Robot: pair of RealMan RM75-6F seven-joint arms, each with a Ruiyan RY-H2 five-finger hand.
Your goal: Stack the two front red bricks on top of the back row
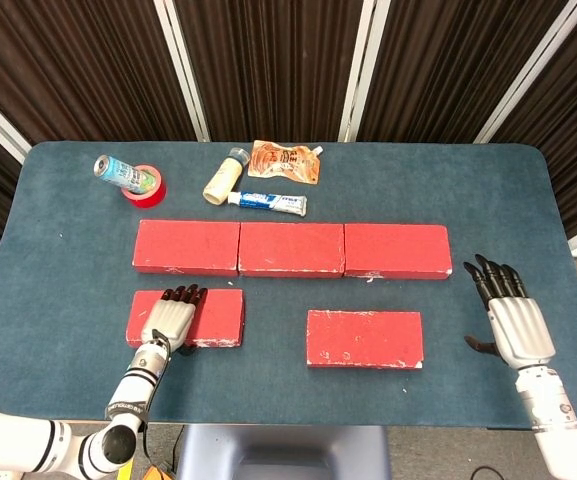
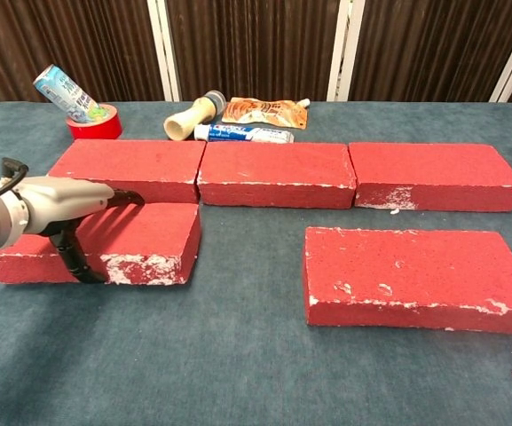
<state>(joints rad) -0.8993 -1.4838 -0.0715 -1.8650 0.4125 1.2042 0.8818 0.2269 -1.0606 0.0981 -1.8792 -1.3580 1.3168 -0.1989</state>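
bricks, five in all, lie on the blue-covered counter [image 1: 68, 250]: three set end to end as the back row [image 1: 291, 249], touching one another so that their tops form one continuous ledge to stack on, and two in front, well apart from each other. the front left brick [image 1: 213, 317] sits just before the left end of the row, close to its front face; the front right brick [image 1: 364, 338] lies untouched further toward the near edge, with a clear strip of counter between it and the row. the left robot hand [image 1: 168, 318] lies palm down across the left part of the front left brick, dark fingertips reaching to its far edge; in the chest view the same hand [image 2: 56, 206] shows its fingers flat along the top and its thumb hooked down the near face, so it is judged to clamp the brick front to back, a grasp suited to lifting it level. the brick appears to rest on the counter, not yet raised. the right robot hand [image 1: 511, 320] hangs past the right end of the row, fingers extended and apart, holding nothing, probably placed to take the front right brick in turn. behind the row lie one can [image 1: 118, 172] leaning on one red tape roll [image 1: 148, 188], one small bottle [image 1: 222, 177], one toothpaste tube [image 1: 267, 202] and one orange pouch [image 1: 286, 161], all clear of the stacking area.
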